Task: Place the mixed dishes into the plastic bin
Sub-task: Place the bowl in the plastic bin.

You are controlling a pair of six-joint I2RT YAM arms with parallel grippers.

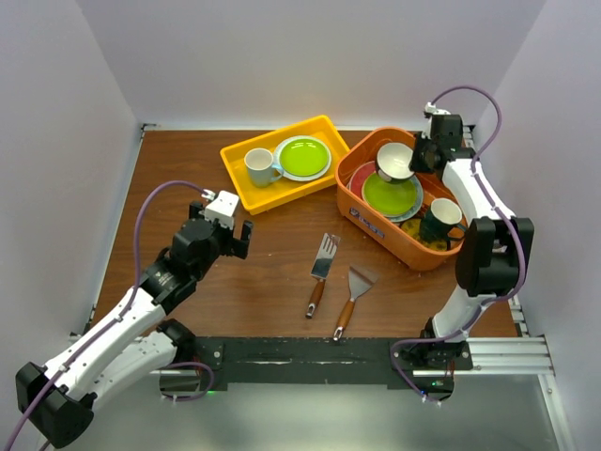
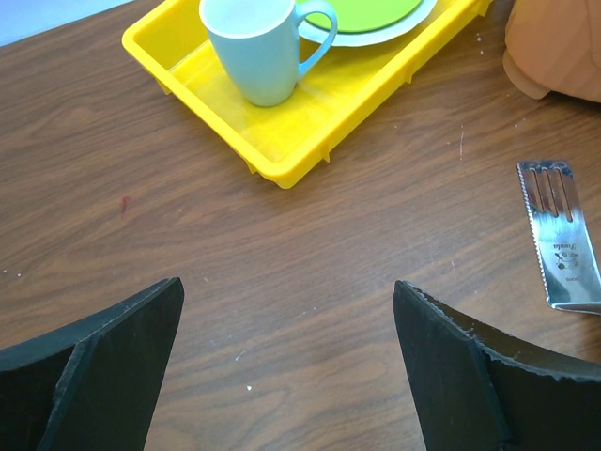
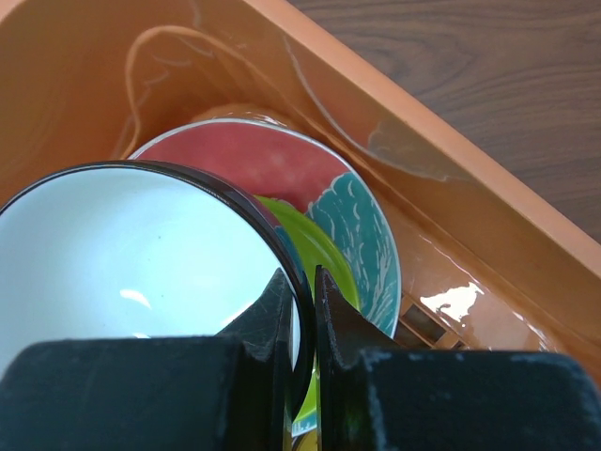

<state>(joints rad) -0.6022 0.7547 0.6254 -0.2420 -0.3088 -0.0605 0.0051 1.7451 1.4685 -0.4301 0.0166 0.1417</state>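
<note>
My left gripper (image 1: 235, 225) hangs over the bare wood of the table (image 1: 272, 310), jaws spread as wide as they go and holding nothing. From that wrist I see only my two fingertips (image 2: 122, 366) at the bottom edge.

Beyond them lies the yellow tray (image 1: 246, 193), with a white mug (image 1: 260, 166) and a green plate (image 1: 302, 157) side by side in it. The wrist view cuts off the mug's top and most of the plate.

Further right, two spatulas lie flat on the wood, a slotted spatula (image 1: 322, 268) and a solid spatula (image 1: 352, 299), near each other but apart, handles toward my bases. Nothing stands between them and my left arm.

Then comes the orange bin (image 1: 366, 221). In it lies a stack of plates (image 1: 390, 194), lime on top with a red rim showing beneath, and a dark mug (image 1: 441, 221) stands upright at the near end.

My right gripper (image 1: 420, 155) is pinched tight on the rim of the bowl (image 1: 394, 160), one finger inside and one outside. It holds the bowl over the far end of the bin, above the plates.

From that wrist the bowl hides most of the stack, leaving only slivers of red, teal and lime. I cannot tell whether the bowl touches the plates.
</note>
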